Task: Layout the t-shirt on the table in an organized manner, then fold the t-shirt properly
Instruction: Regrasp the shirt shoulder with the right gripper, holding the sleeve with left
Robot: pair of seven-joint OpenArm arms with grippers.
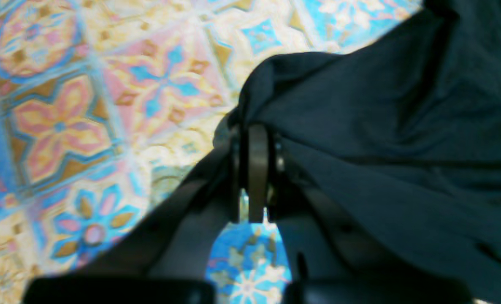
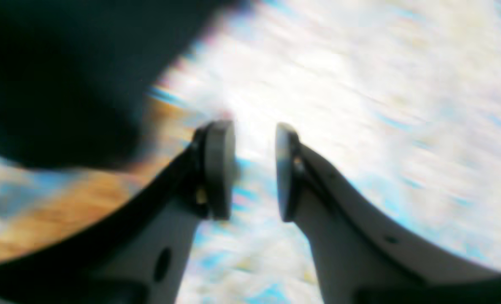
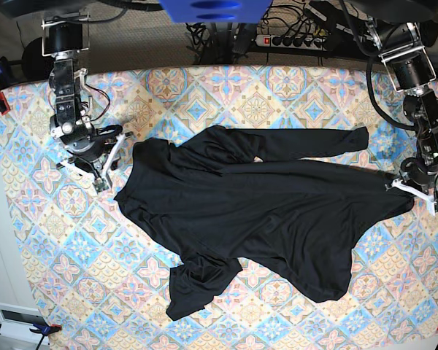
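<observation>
**Left jaws pinch the shirt edge; right jaws parted and empty**

Left wrist view: the left gripper (image 1: 256,169) has its jaws closed on a bunched edge of the black shirt (image 1: 381,126), above the patterned surface (image 1: 85,105).

Right wrist view, blurred: the right gripper (image 2: 254,169) shows a narrow gap between its jaws, nothing held, shirt (image 2: 64,76) to its left.

Base view: the shirt (image 3: 255,204) lies crumpled across the middle of the surface (image 3: 58,255), the left gripper (image 3: 416,188) at its right edge and the right gripper (image 3: 106,164) just left of it.

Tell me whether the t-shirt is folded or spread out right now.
Spread, not folded: the t-shirt lies loosely across the table, wrinkled, one sleeve bunched toward the table's front edge, and the left tool pinches its edge.
</observation>
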